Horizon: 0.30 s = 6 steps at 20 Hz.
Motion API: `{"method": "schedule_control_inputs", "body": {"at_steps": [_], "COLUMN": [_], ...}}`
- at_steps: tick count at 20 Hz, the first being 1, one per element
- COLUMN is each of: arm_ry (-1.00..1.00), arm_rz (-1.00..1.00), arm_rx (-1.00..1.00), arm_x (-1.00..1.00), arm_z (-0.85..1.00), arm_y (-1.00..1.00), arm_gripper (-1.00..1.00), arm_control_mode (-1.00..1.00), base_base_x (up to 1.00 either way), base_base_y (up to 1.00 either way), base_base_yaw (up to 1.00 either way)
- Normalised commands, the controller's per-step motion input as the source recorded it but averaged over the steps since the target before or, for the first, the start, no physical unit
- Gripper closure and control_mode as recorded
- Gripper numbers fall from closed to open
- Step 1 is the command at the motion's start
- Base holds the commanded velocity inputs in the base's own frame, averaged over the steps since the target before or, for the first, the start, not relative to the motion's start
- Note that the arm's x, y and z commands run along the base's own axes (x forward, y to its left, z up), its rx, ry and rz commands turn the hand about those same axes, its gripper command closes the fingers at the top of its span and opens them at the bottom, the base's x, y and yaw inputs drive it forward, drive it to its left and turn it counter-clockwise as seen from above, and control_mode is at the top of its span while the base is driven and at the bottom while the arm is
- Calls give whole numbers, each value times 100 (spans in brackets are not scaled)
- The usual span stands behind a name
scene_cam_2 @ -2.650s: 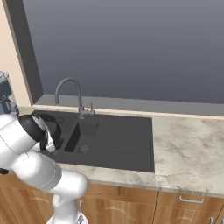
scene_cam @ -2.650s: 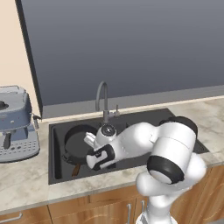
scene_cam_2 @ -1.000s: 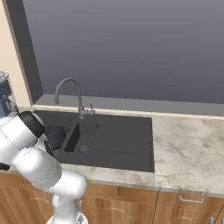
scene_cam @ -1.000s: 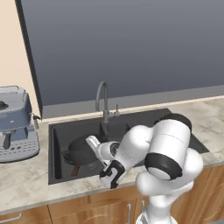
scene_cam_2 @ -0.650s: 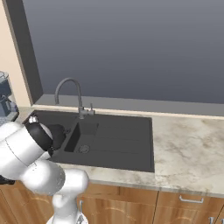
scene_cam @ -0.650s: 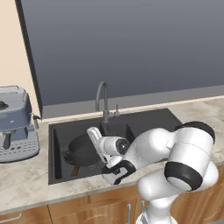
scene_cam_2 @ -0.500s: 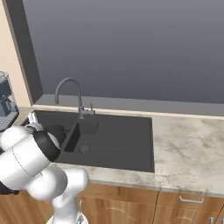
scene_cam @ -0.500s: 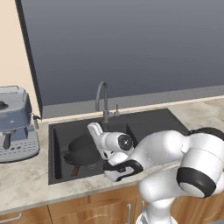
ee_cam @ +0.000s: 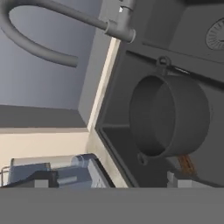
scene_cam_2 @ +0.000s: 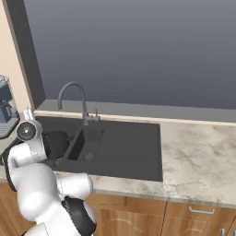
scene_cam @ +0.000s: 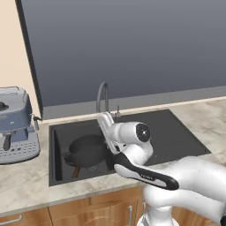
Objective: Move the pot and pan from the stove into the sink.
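1. Marble counter [scene_cam_2: 198, 156] runs left to right under the grey wall, and you're parked square in front of the sink [scene_cam: 176, 132], with the faucet [scene_cam: 102, 95] at its back edge.
2. Your pot [scene_cam: 88, 149] sits in the left end of the basin. Under it a brown handle [scene_cam: 75, 171] pokes toward the front wall, so I'd judge the pan lies beneath.
3. Your hand view has the pot's mouth [ee_cam: 168, 116] tipped toward the lens, loop handles at either side of its rim.
4. Your gripper is spread wide and carries nothing.
5. Both task things look to be in the sink, so your move is out.
6. Room: free space lies up and toward the front edge; mind the faucet behind and the coffee machine [scene_cam: 15, 123] on the left counter.
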Motion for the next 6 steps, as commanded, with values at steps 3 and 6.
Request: {"method": "schedule_control_inputs", "body": {"at_steps": [3, 6], "arm_ry": [-14, -18], "arm_rz": [3, 6], "arm_rx": [5, 7], "arm_x": [-87, -90], "arm_z": [68, 67], "arm_y": [-13, -14], "arm_gripper": [-100, -100], "arm_control_mode": [-100, -100], "base_base_x": [0, 0], "base_base_y": [0, 0], "base_base_yaw": [0, 0]}}
